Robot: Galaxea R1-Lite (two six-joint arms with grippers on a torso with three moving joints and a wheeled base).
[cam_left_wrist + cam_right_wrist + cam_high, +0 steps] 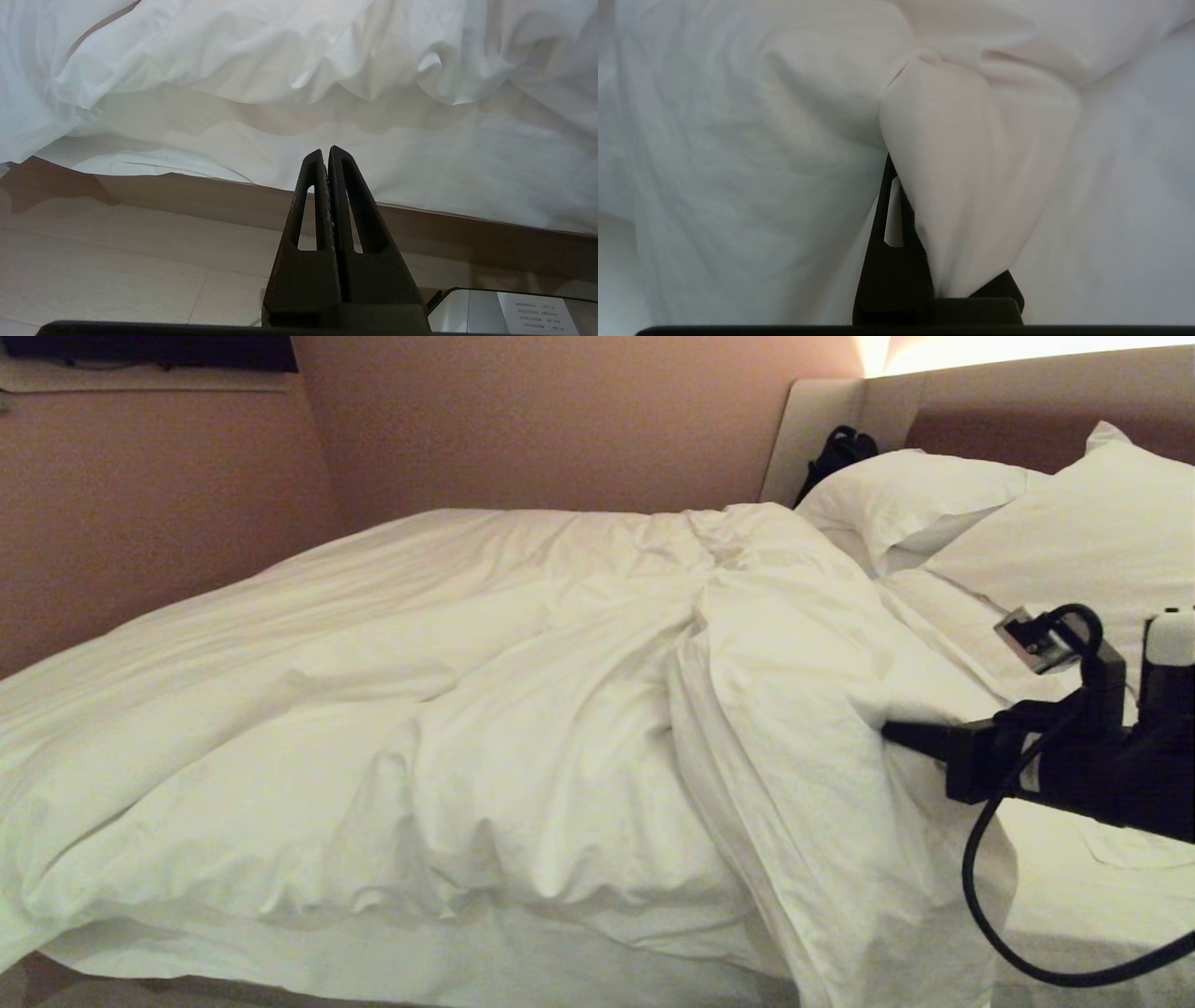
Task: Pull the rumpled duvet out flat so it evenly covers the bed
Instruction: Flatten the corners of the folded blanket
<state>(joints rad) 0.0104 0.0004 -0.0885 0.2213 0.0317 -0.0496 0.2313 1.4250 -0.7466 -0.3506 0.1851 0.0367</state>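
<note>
Duvet lies bunched over the bed, its folded edge short of the headboard side, leaving sheet bare beside the pillows. Right gripper is clamped on that edge, nearer arm; left gripper hangs pressed together at the near edge

The right arm is seen as blocky matt-black housing, with a white cap-like part at its upper end. A small grey-and-silver rectangular module is mounted on top. A thick black cable is looped from the module and hung below the arm in a wide curve. The fingers of the left gripper are shown as black, rough-textured, tapered wedges, each pierced by a long slot. A black finger of the same slotted form is seen on the right gripper.
</note>
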